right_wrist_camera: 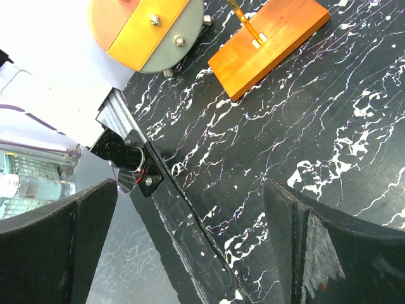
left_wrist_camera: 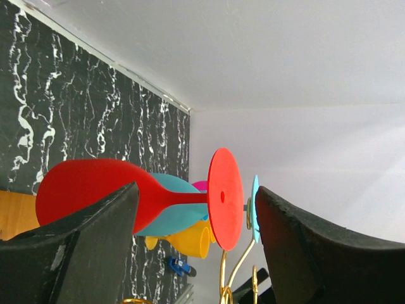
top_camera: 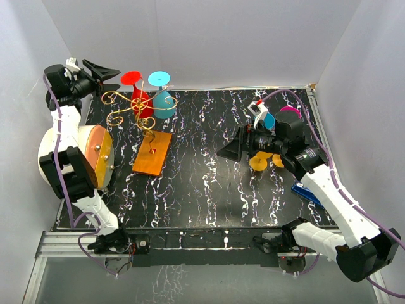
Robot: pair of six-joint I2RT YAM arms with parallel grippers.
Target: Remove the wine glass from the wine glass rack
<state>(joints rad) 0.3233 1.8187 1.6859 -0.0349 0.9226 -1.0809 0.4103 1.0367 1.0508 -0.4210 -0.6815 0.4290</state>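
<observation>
The wine glass rack, gold scroll wire (top_camera: 130, 107) on an orange-brown wooden base (top_camera: 152, 154), stands at the table's back left. A red wine glass (top_camera: 138, 95) and a teal wine glass (top_camera: 163, 103) hang upside down from its arms. My left gripper (top_camera: 107, 76) is open just left of the red glass's foot. In the left wrist view the red glass (left_wrist_camera: 95, 190), its foot (left_wrist_camera: 224, 196) and stem lie between the open fingers of the gripper (left_wrist_camera: 196, 190), not touched. My right gripper (top_camera: 231, 150) is open and empty over mid-table; its wrist view shows the base (right_wrist_camera: 269, 41).
Yellow (top_camera: 259, 161), teal (top_camera: 268, 120) and magenta (top_camera: 290, 111) glasses lie by the right arm's wrist. A blue object (top_camera: 307, 190) lies at the right edge. White walls close in the back and sides. An orange-and-grey drum-like object sits beside the rack base.
</observation>
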